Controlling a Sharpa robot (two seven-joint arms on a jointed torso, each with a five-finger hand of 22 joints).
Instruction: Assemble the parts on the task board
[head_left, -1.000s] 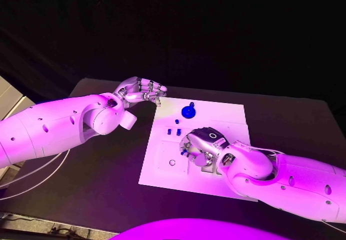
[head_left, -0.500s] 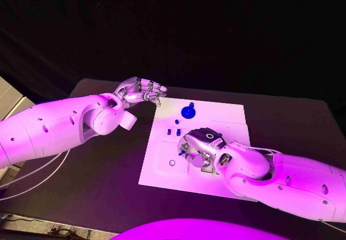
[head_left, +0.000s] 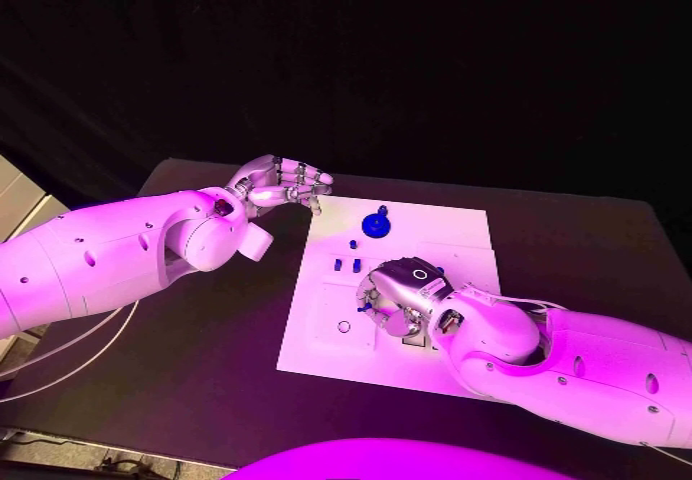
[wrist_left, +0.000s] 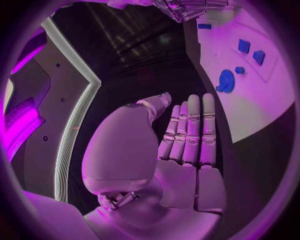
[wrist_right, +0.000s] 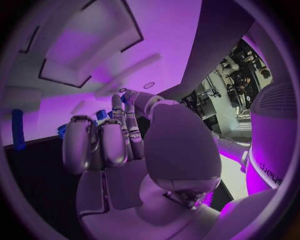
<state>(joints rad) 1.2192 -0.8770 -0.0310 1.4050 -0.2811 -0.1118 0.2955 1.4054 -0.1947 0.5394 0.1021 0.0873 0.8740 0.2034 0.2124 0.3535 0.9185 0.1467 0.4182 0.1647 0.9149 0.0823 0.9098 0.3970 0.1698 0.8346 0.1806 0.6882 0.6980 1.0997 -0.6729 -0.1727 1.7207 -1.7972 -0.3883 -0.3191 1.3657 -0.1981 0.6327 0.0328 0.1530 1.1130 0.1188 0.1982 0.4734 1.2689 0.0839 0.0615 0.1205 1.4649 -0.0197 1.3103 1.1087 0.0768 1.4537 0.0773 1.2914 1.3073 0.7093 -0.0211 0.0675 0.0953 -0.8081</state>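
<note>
Task board (head_left: 450, 232) lies under the right hand (head_left: 397, 297), beside the left hand (head_left: 283, 181).

Faint sideways lettering on the robot's white arm casing (wrist_right: 270, 167), seen in the right wrist view, too small and bent to read surely, no other legible text, labels or numbers

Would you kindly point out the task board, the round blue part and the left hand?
task board (head_left: 325, 340), head view, bare near-left area.
round blue part (head_left: 376, 224), head view, its disc centre.
left hand (head_left: 278, 183), head view, its knuckles.
</note>
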